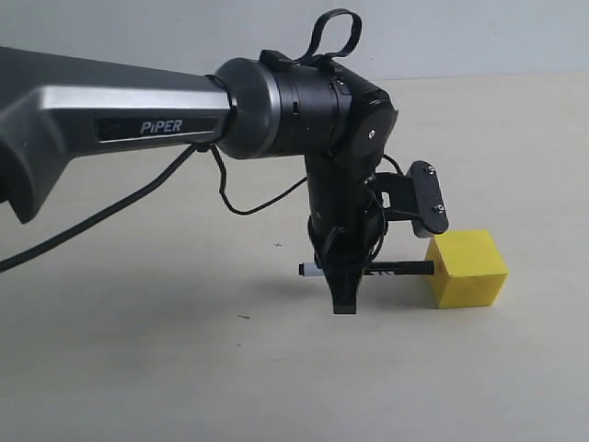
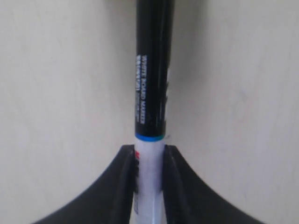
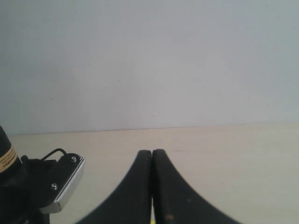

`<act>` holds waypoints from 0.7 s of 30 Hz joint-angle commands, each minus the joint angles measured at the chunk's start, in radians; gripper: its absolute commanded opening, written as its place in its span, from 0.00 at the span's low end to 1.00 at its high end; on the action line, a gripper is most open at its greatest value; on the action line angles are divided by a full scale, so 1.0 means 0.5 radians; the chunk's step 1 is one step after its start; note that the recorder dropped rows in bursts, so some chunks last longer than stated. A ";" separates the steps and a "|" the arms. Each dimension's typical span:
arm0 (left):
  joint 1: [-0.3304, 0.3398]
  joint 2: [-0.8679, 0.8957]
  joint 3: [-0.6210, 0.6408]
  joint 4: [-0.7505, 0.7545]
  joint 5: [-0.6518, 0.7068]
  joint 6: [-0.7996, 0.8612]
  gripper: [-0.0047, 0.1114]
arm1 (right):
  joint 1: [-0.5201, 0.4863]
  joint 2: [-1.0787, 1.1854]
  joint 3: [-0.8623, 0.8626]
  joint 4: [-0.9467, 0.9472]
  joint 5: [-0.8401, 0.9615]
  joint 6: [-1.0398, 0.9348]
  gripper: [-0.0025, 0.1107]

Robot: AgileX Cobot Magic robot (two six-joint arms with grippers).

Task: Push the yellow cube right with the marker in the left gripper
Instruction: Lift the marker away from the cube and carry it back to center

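Left gripper (image 1: 342,293): clenched on the marker (image 1: 409,268). In the left wrist view the white barrel is seen pinched between the two black fingers (image 2: 125,186), and the black lettered half runs out ahead of the jaws.

Marker is carried level, just above the table (image 1: 138,368), and sticks out on both sides of the pincer. A short white stub shows on the side away from the cube and the longer black length on the cube side.

Yellow cube (image 1: 467,269): sat on the table just beyond the marker's black end, on the pincer's right, at about fingertip height. The end is seen at the cube's near face. Whether contact is made or a sliver of gap is left cannot be told.

Step judged: the approach is finished and the push is at or about its start. The cube is square to the marker and looks undisturbed.

Next move calls for a straight travel to the right, with the marker kept level and low on the face so that it is not ridden over the top edge. A firm grip is needed so the barrel is not slid back through the fingers.

Right gripper (image 3: 152,158): jaws pressed together and nothing clearly held. It is kept well away from the work.
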 commanded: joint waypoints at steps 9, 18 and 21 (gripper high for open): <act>0.335 -0.493 0.322 0.000 0.255 -0.868 0.04 | -0.002 -0.011 0.010 -0.001 -0.010 -0.003 0.02; 0.354 -1.158 1.577 -0.121 -1.278 -2.291 0.04 | -0.002 -0.011 0.010 -0.001 -0.010 -0.003 0.02; 0.342 -1.160 1.631 -0.162 -0.998 -2.241 0.04 | -0.002 -0.011 0.010 -0.001 -0.010 -0.003 0.02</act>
